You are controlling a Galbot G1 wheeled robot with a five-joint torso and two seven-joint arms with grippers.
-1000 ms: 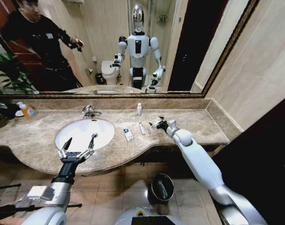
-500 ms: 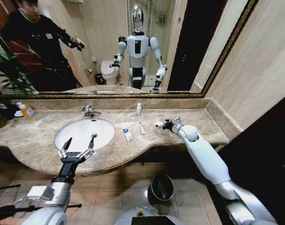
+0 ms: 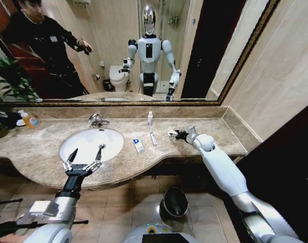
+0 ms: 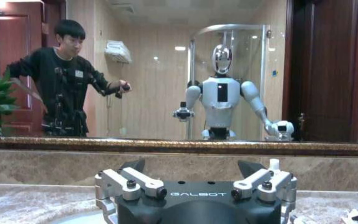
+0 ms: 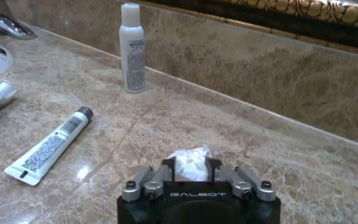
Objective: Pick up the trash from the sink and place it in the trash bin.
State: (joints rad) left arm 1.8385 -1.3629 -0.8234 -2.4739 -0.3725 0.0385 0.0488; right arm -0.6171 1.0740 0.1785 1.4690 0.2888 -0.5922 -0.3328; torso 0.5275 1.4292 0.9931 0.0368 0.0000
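White crumpled tissue point(image 5: 189, 164) sits pinched between the right gripper point(image 5: 191, 169) fingers — on the marble vanity top point(image 5: 278, 154).

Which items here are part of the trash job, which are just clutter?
Job: crumpled tissue at the right hand; sink; trash bin on the floor.
Clutter: slim tube; blue-marked box; tiny bottle; orange bottle; plant; faucet.

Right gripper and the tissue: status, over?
Right gripper low on vanity top, jaws around crumpled tissue, not lifted. Left gripper open over sink. Tube, bottle alongside, not blocking.
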